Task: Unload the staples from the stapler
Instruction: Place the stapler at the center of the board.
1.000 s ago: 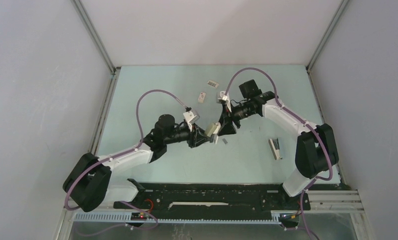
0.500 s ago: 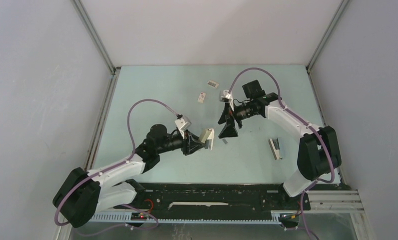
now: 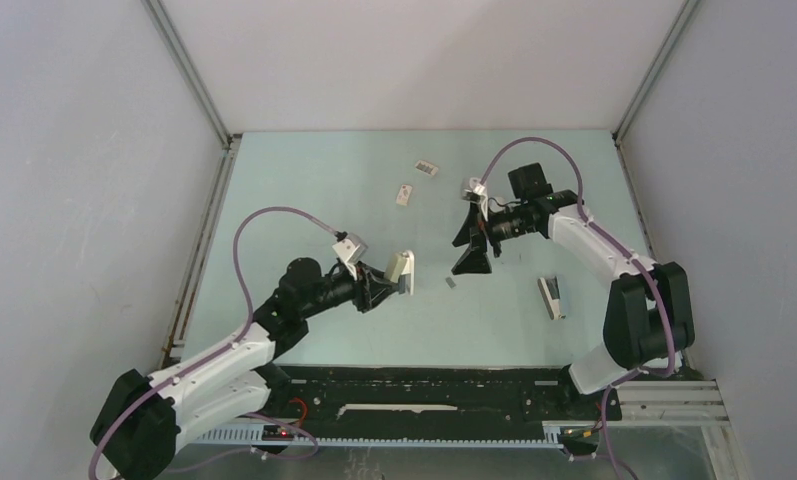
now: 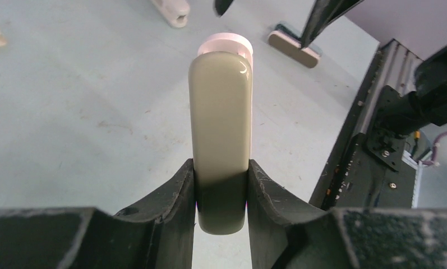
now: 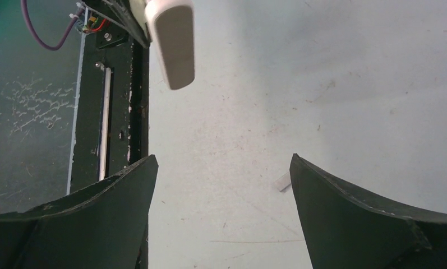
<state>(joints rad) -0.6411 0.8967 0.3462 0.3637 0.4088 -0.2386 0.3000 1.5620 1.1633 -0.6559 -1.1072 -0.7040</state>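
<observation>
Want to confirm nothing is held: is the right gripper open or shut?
Open. The right gripper has its jaws far apart, with only bare table and a small staple strip seen between them.

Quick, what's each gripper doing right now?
Left gripper: closed on the beige stapler.
Right gripper: open, holding nothing.

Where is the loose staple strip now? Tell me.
In the top view the staple strip lies flat on the table, just right of the stapler clamped in the left gripper and just nearer than the open right gripper.
</observation>
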